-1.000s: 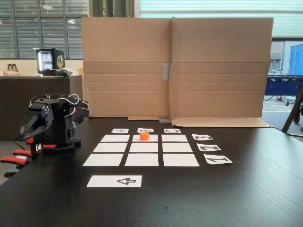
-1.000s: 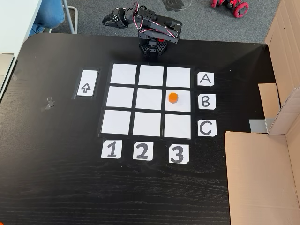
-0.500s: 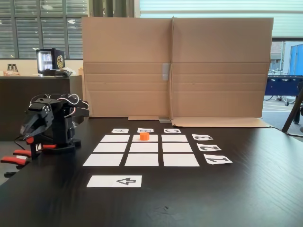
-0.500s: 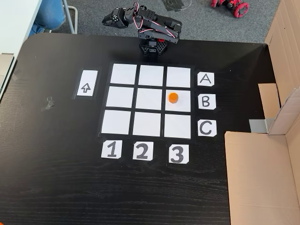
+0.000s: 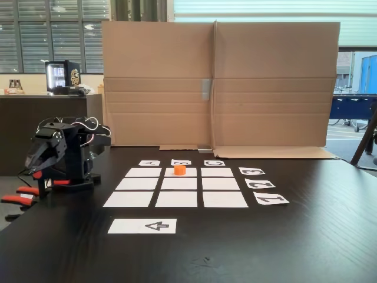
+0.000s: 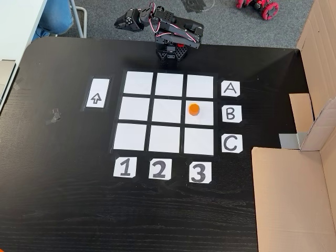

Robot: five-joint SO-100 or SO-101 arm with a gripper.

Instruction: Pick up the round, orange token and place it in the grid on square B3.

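The small bright orange round token with a flat top (image 6: 193, 109) is resting upright on a plain white paper rectangle, square B3 (image 6: 199, 119), slightly above and left of that square's centre in a fixed view from above; the square is lying in the row beside the white card lettered B (image 6: 231, 114) and in the column above the white card numbered 3 (image 6: 199, 172). In a fixed view from table height the same token (image 5: 179, 170) is seen sitting on the far middle square, just in front of the lettered cards. The token is being touched by nothing. Around it, the three-by-three grid of white paper rectangles (image 6: 136, 108) is lying flat on the black wood-grain table (image 6: 63, 199), with a single white card printed with a black arrow (image 6: 97, 93) placed just beside the grid's left edge in the view from above. The black robot arm with red and white wires (image 6: 170, 31) is folded at the table's far edge, well apart from the token. Its two-finger gripper (image 6: 122, 23) is hanging beyond the table edge, and its jaws are pressed together with nothing between them. A brown cardboard screen (image 5: 218, 82) is standing behind the grid in the table-height view.
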